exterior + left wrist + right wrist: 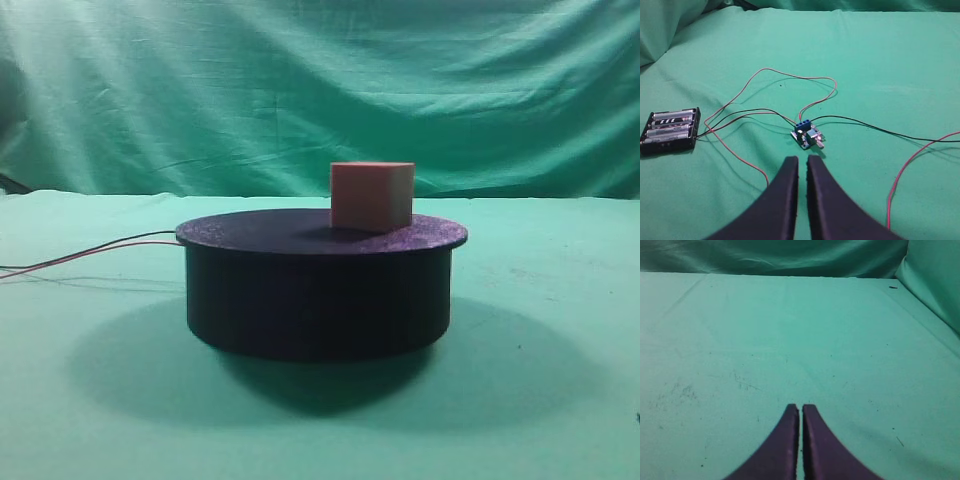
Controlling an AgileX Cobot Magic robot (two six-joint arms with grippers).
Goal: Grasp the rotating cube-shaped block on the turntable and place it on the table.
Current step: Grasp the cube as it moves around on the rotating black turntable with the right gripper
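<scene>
Both the left gripper [802, 160] and the right gripper [800, 408] hang closed and empty above the table [560, 400], because the cube-shaped block [372, 196] sits ungrasped, right of centre on the turntable [320, 290].

cube-shaped block [371, 196]: matt, smooth | turntable [318, 300]: matt black | table [560, 300]: cloth

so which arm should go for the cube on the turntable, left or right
Probably the right. The cube sits right of centre on the turntable, the side the right arm works. The left claw hovers over a small circuit board, wires and battery holder; the right claw faces bare table. Both are shut.
</scene>
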